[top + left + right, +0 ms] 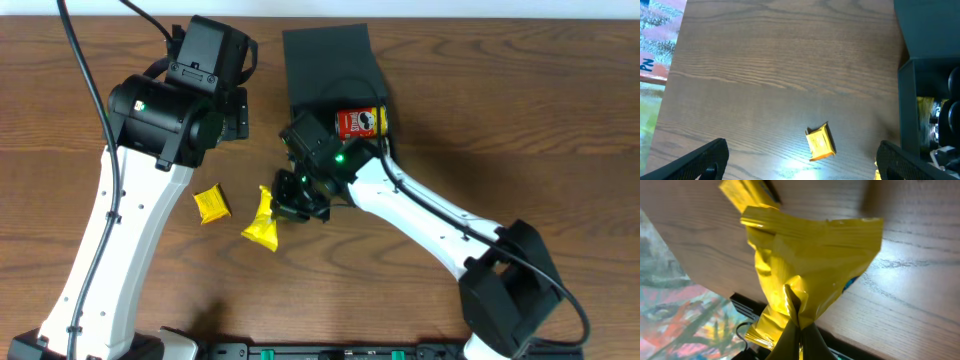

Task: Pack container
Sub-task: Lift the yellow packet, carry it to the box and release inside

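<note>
I see the overhead camera looking straight down on the container and table. The left wrist camera looks down from left of the container, sharing it and a small yellow packet with overhead. The right wrist camera sits close against a larger yellow packet.

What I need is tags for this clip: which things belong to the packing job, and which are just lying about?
Part of the job: the black box; the red can inside it; the yellow packet pinched in the right tool; the second yellow packet, loose on the table.

Just lying about: the colourful sheet past the table edge.
</note>
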You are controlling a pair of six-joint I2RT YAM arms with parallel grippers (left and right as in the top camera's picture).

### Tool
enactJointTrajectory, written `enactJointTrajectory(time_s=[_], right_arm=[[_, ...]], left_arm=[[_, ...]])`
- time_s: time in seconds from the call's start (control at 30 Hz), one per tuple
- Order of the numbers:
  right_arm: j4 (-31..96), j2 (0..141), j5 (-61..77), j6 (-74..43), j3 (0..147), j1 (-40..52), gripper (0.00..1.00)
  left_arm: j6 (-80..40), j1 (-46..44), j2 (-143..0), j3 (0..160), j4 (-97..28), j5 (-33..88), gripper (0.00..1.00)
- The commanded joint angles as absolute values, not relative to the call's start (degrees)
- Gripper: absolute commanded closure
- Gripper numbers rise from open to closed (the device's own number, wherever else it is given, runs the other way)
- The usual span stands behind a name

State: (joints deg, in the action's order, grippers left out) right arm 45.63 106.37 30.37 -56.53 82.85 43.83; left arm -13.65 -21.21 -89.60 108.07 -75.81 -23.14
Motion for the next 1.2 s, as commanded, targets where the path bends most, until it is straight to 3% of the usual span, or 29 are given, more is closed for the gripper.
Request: enactJointTrajectory(time_s=[0.0,0.3,0.73,1.17], right_arm=[[47.8,106.5,25.4,-53.3,87.5,44.2,0.98],[53.5,106.5,18.0,-43.5,93.3,40.0,0.98],[52.9,106.5,8.2,-17.5,93.3,33.1,0.98],[48.2,108.5,3.0,-15.0,93.2,32.6,0.97]], left_arm=[[-13.7,-21.0,-88.7,107.9,-75.3,-24.4,0.05],[-13.7,-21.0,-86.1,107.9,-72.5,-24.5,0.05],[-14.4,-21.0,-85.7,107.9,-68.9,-24.3,0.05],[-15.9,-21.0,-86.5,107.9,-68.2,-23.9,0.04]])
